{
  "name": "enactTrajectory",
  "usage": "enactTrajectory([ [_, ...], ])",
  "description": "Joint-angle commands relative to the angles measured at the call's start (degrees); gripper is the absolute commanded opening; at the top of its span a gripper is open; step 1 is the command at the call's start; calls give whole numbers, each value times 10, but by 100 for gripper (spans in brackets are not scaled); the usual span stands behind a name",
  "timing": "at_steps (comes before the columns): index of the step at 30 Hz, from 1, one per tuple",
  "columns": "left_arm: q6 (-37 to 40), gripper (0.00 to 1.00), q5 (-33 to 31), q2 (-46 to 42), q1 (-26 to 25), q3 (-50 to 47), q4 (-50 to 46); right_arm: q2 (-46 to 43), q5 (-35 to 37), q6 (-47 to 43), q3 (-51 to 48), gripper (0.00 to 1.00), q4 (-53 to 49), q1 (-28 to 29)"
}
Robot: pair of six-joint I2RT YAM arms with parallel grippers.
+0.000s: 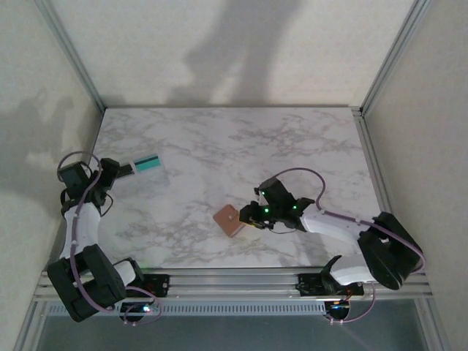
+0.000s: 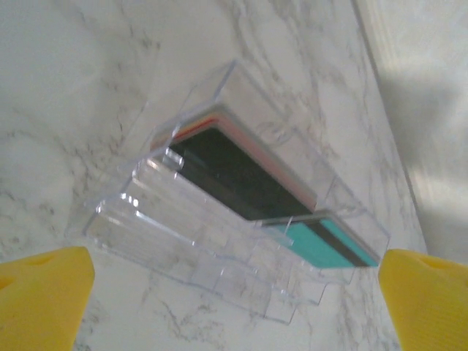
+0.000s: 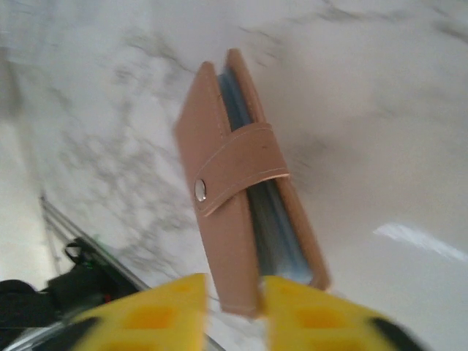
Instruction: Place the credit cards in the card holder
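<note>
We see the right gripper (image 3: 235, 298) pinching one edge of the tan card holder (image 3: 228, 212), its clasp snapped, at the marble counter's (image 1: 278, 146) front middle. The left gripper (image 2: 234, 292) is spread wide before a clear stand (image 2: 172, 223) that holds the credit cards (image 2: 241, 172); any print on them is unreadable.

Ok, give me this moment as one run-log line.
left gripper open before credit cards in clear tray | right gripper shut on card holder | clasp fastened

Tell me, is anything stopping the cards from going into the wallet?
Yes. On the card holder, the clasp tab is snapped shut across the open edge, so the pockets are closed. The credit cards also sit inside a clear plastic tray, whose stepped front wall lies between them and the left fingers.
</note>
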Motion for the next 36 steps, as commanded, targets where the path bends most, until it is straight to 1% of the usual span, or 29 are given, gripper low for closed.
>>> enactTrajectory([
  [1,-5,100,-23,4,4,20,10,-50,49,-39,0,41,-89,4],
  [2,-2,100,-20,16,4,27,14,-61,68,-61,15,45,-110,3],
  [4,16,100,-17,48,4,53,8,-67,102,-104,57,49,-141,4],
  [7,39,100,-47,102,4,102,-22,-30,117,-157,124,54,-134,4],
  [9,46,100,-52,130,5,127,-28,16,100,-176,166,57,-92,3],
  [11,40,100,-65,155,6,149,-36,87,72,-186,218,64,-44,4],
  [14,44,100,-54,202,4,188,-46,193,47,-175,300,68,22,6],
  [16,47,100,-47,233,4,210,-56,257,44,-181,359,68,45,12],
  [22,73,100,0,312,-4,261,-86,423,48,-255,544,66,31,40],
  [25,77,100,9,332,-13,266,-87,490,73,-290,624,65,16,57],
  [28,68,100,23,339,-22,254,-72,555,91,-298,707,65,-11,66],
  [33,59,100,65,342,-52,226,-49,633,94,-302,809,66,-37,71],
  [36,61,100,75,340,-78,211,-41,645,95,-304,825,66,-45,71],
])
